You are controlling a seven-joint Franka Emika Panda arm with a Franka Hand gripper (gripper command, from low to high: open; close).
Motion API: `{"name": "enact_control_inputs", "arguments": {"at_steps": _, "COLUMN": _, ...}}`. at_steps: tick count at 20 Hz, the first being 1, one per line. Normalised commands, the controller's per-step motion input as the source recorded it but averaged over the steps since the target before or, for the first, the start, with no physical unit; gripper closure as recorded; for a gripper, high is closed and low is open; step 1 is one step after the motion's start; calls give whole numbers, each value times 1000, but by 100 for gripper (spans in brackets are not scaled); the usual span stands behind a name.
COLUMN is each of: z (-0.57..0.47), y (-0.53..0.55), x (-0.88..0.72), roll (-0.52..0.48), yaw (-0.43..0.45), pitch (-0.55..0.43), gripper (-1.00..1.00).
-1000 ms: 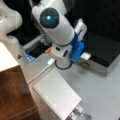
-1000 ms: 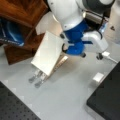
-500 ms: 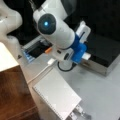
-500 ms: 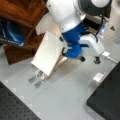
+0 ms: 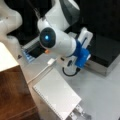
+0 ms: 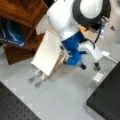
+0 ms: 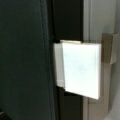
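In a front view, a wooden shelf sits at the left, at the far left edge of the grey table. A white slanted box leans just beside it, with metal clips at its lower end resting on the table. Right of the box, the arm's blue wrist part and white hand body carry the gripper, which hangs low over the table near the middle. Its two dark fingertips point down and stand apart, nothing between them. A small white block sits just below and right of the fingertips, not touching them, at the top edge of a black-topped box at the right corner. A white plug and cable lie beyond the gripper. In the wrist view, the white block shows at centre against a dark band.
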Motion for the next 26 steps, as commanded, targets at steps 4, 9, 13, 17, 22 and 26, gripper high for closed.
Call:
{"name": "enact_control_inputs", "arguments": {"at_steps": 4, "z": -225, "y": 77, "x": -180, "roll": 268, "yaw": -112, "pitch": -156, "gripper": -100}}
{"name": "enact_control_inputs", "arguments": {"at_steps": 9, "z": -209, "y": 80, "x": -199, "roll": 282, "yaw": -98, "pitch": -129, "gripper": -100}}
{"name": "enact_control_inputs", "arguments": {"at_steps": 13, "z": -261, "y": 53, "x": -155, "roll": 252, "yaw": -81, "pitch": -126, "gripper": -100}}
{"name": "enact_control_inputs", "arguments": {"at_steps": 17, "z": -295, "y": 36, "x": -123, "roll": 265, "yaw": -37, "pitch": -124, "gripper": -100}}
{"name": "enact_control_inputs", "arguments": {"at_steps": 22, "z": -218, "y": -3, "x": -100, "roll": 334, "yaw": 37, "pitch": -152, "gripper": -100}}
{"name": "enact_control_inputs", "arguments": {"at_steps": 26, "z": -148, "y": -43, "x": -58, "roll": 324, "yaw": 46, "pitch": -96, "gripper": -100}}
